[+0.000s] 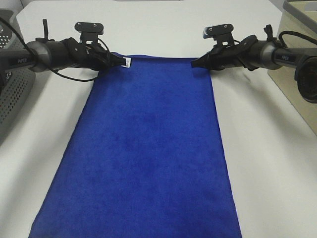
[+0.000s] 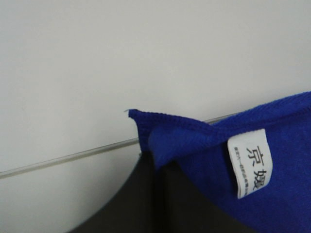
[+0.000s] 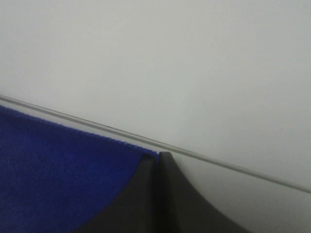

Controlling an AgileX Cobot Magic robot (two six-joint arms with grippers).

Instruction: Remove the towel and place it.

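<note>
— Where is the towel (image 1: pixel 148 148)?

— Spread on the white table (image 1: pixel 267 163), long side running from the far edge toward the camera. Its near end runs out of the high view. It looks smooth, with only a small pucker at each far corner.

— And the arms?

— Both reach in from the sides to the far edge. The left gripper (image 1: pixel 119 61) is at the far left corner and the right gripper (image 1: pixel 194 63) at the far right corner, well apart, with the whole width of the cloth between them.

— Is the left one holding anything?

— Yes. In its wrist view the two dark fingers (image 2: pixel 121 204) are pressed together with no gap, and the hemmed corner of the towel is caught between them, folded over itself. The white tag (image 2: pixel 251 162) with black print sits just beside the pinch.

— The right one?

— Also closed tight; its fingers (image 3: pixel 184 204) meet in a thin seam. The blue runs up to that seam and ends at the tips, so it nips only the very corner.

— Is the corner lifted?

— I cannot tell from the high view.

— Anything else?

— A grey perforated bin (image 1: pixel 12 94) at the left edge, off the towel.
</note>
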